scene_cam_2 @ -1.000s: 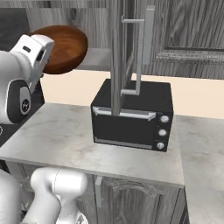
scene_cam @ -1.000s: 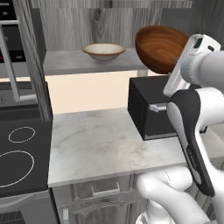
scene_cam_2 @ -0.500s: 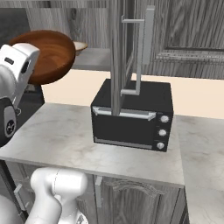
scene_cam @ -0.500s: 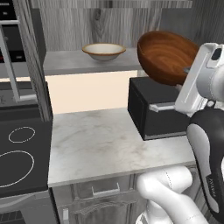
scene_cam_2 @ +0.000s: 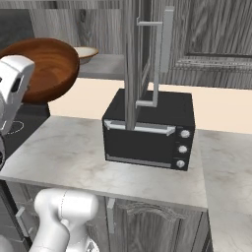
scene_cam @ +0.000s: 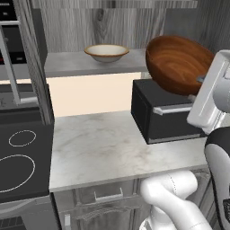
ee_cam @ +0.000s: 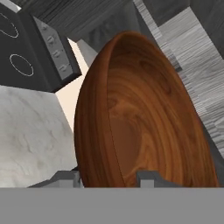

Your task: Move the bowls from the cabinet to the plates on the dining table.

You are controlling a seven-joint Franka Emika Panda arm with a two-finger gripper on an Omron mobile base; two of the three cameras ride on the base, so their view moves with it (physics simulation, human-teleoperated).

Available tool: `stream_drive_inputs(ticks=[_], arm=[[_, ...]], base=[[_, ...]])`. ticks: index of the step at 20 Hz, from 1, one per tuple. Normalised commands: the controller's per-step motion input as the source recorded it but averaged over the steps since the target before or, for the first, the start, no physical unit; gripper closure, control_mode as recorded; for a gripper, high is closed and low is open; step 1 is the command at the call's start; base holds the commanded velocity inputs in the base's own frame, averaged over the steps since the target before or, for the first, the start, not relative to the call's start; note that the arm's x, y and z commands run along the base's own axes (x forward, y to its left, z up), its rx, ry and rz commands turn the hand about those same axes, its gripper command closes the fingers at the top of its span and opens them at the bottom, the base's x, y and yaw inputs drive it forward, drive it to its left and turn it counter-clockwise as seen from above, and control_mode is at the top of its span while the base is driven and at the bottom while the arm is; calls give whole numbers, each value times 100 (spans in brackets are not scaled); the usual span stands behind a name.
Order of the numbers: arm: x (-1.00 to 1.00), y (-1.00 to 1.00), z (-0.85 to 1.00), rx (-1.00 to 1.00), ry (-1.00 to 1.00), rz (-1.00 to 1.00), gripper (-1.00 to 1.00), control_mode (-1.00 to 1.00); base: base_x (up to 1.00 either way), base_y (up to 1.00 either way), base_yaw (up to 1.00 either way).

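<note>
Left base view: we are swinging the wooden bowl (scene_cam: 179, 65) further out past the black oven (scene_cam: 168, 112), our hand (ee_cam: 109, 178) partly closed on its rim; the cream bowl (scene_cam: 106, 52) is waiting on the cabinet shelf (scene_cam: 72, 67).

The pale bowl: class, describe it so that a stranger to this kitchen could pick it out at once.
Find the black oven on the marbled counter. Behind it and to its left, a grey shelf runs along the wood-grain wall, and the cream bowl sits upright on it. Unlike the deep reddish-brown wooden bowl held tilted in the air, it is shallow and pale.
</note>
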Motion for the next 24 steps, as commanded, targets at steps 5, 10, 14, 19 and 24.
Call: stream_drive_inputs(ticks=[5, 10, 14, 19, 24], arm=[[-26, 0, 0, 0, 2, 0, 100, -100], [-16, 0, 0, 0, 5, 0, 100, -100], [-9, 0, 0, 0, 6, 0, 100, -100], [-4, 0, -2, 0, 2, 0, 100, -100], [0, 0, -13, 0, 0, 1, 100, -100]], base=[[0, 0, 0], [0, 0, 0], [0, 0, 0], [0, 0, 0], [0, 0, 0]])
